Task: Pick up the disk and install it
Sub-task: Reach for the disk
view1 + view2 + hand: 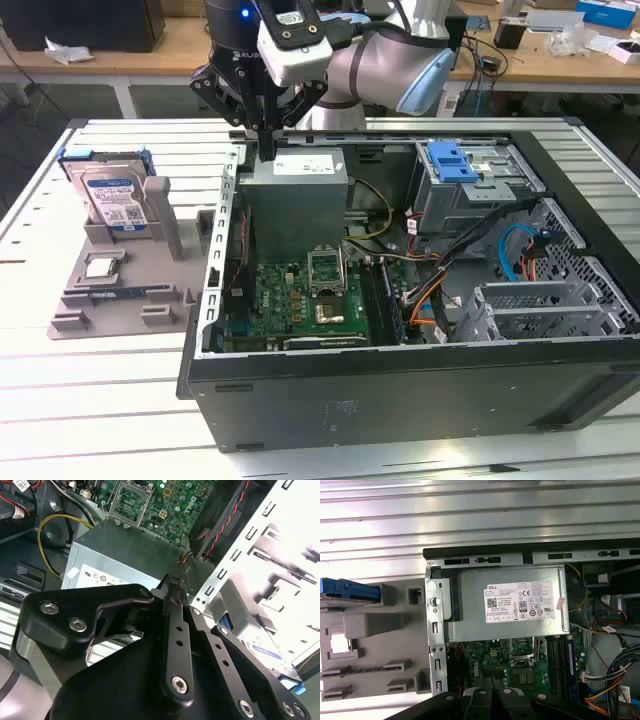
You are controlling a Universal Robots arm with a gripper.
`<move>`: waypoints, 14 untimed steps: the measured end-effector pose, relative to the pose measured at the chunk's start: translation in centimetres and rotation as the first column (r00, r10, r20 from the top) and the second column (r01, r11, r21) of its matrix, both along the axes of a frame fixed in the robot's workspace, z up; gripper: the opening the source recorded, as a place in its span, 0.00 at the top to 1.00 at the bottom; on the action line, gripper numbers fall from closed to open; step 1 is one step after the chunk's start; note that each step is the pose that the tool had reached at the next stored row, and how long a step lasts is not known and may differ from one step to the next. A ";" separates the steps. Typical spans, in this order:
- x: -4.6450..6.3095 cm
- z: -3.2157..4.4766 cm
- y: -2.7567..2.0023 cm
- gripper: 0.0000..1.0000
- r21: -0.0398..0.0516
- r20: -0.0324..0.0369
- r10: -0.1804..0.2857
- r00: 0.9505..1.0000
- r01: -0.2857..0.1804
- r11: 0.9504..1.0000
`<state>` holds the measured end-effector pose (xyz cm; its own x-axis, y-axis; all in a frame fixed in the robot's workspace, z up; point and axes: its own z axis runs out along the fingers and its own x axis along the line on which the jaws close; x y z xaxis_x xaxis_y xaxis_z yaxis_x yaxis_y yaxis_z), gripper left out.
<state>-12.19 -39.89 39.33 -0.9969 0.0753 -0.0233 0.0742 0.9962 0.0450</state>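
Observation:
The disk (115, 200) is a silver-grey hard drive with a white-and-blue label in a blue carrier. It stands tilted in a grey holder (130, 295) at the exterior view's left, beside the open computer case. Its blue carrier edge (350, 589) appears in the first wrist view, and its labelled face (260, 649) in the second wrist view. My gripper (268, 150) hangs over the case's wall by the grey power supply (298, 190), to the exterior view's right of the disk and apart from it. Its black fingers (174, 587) are shut together with nothing between them.
The open black computer case (400, 400) holds a green motherboard (310, 295), cables and a grey drive cage with a blue latch (450, 160). A small square chip (100, 266) lies on the grey holder. All rest on a slatted metal table (90, 400).

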 end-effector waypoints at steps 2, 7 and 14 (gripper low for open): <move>-0.2 0.00 0.01 0.89 0.000 0.000 0.000 1.000 0.000 1.000; -2.3 0.00 0.01 0.89 0.000 0.000 0.000 1.000 0.000 1.000; -3.7 0.00 0.01 0.89 0.000 0.000 0.000 1.000 0.000 1.000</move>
